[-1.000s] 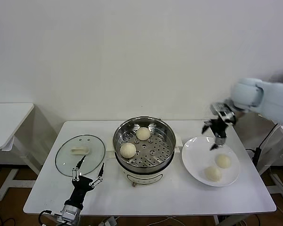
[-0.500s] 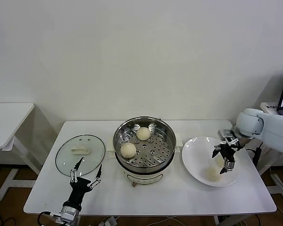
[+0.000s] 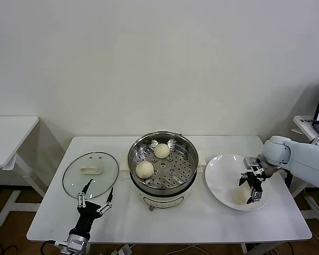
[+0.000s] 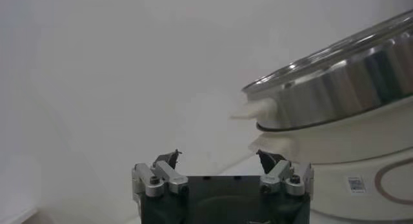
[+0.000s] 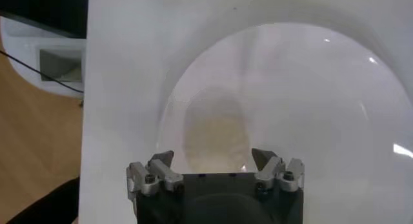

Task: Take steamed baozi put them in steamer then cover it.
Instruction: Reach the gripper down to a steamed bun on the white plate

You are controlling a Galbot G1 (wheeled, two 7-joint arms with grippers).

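White tabletop [image 3: 202, 223] is carrying everything I'm watching; I'm reading no legible writing. Two cream-white round baozi [image 3: 144, 169] are sitting in the shiny steel steamer [image 3: 187, 154], one showing on the flat white plate [image 3: 220, 170] under my right claw [image 3: 252, 186], spread. Round clear glass cover [image 3: 103, 159] is lying beside my left claw [image 3: 94, 197], spread, parked.
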